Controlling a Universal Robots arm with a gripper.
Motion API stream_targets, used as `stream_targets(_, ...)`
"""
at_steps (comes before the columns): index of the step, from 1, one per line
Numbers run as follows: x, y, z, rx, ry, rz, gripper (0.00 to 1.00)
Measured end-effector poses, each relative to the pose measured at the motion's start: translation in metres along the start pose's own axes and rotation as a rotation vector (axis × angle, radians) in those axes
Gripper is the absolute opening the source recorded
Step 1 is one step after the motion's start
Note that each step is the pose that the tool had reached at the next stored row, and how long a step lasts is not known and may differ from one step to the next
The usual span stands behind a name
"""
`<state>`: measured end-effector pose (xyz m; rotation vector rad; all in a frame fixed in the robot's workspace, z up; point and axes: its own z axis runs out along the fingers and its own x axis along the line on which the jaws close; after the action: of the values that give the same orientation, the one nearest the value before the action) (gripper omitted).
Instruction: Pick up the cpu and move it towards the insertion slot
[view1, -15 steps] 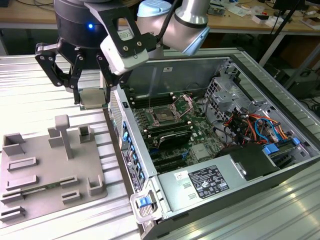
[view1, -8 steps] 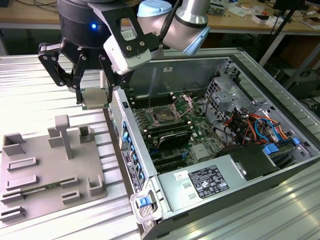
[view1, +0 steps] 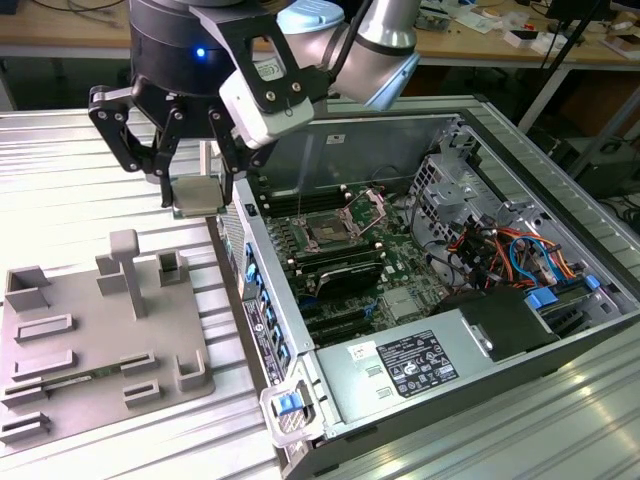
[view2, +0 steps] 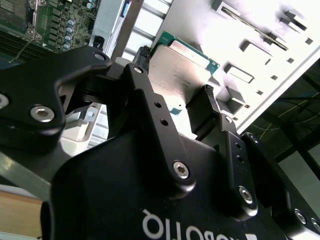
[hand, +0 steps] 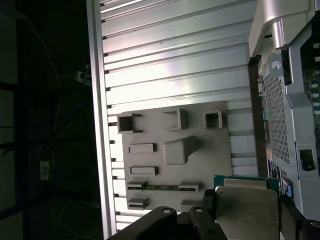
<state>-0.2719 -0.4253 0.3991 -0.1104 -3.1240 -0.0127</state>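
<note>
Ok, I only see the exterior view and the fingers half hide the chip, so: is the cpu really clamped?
Observer: Yes. In the second wrist view the gripper has its fingers pressed on two opposite edges of the cpu.
Operator: Which face is toward the wrist?
Observer: The silvery metal top, in both wrist views.
Operator: What is beneath it?
Observer: In the first wrist view, the grey tray's corner, beside the computer case.

CPU (view1: 198, 193): flat silvery square chip, held level in the air, at nine o'clock from the slot.
Insertion slot (view1: 327, 232): dark square socket, frame opened, on green board.
</note>
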Motion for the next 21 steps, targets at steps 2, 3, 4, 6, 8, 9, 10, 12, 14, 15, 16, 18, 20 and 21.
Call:
stream_targets(2, -0.001, 0.0001, 0.0, 0.0, 0.0, 0.0, 0.55)
stream_targets(3, -0.0015, 0.0001, 0.0, 0.0, -0.0001, 0.0, 0.55)
stream_targets(4, -0.0021, 0.0001, 0.0, 0.0001, -0.0001, 0.0, 0.55)
stream_targets(6, -0.0042, 0.0003, 0.0, 0.0008, -0.0001, 0.0, 0.55)
stream_targets(8, -0.0052, 0.0004, 0.0, 0.0011, -0.0001, 0.0, 0.55)
stream_targets(9, -0.0057, 0.0004, 0.0, 0.0012, -0.0002, 0.0, 0.55)
stream_targets(10, -0.0062, 0.0004, -0.0001, 0.0014, -0.0001, 0.0, 0.55)
stream_targets(12, -0.0074, 0.0005, -0.0001, 0.0015, -0.0001, 0.0, 0.55)
stream_targets(14, -0.0083, 0.0006, -0.0001, 0.0017, -0.0001, 0.0, 0.55)
stream_targets(15, -0.0087, 0.0006, -0.0001, 0.0017, -0.0001, 0.0, 0.55)
stream_targets(16, -0.0091, 0.0006, -0.0001, 0.0018, -0.0002, 0.0, 0.55)
stream_targets(18, -0.0104, 0.0008, -0.0001, 0.0019, -0.0002, 0.0, 0.55)
stream_targets(20, -0.0119, 0.0009, -0.0001, 0.0021, -0.0002, 0.0, 0.55)
stream_targets(21, -0.0125, 0.0009, -0.0001, 0.0022, -0.0002, 0.0, 0.55)
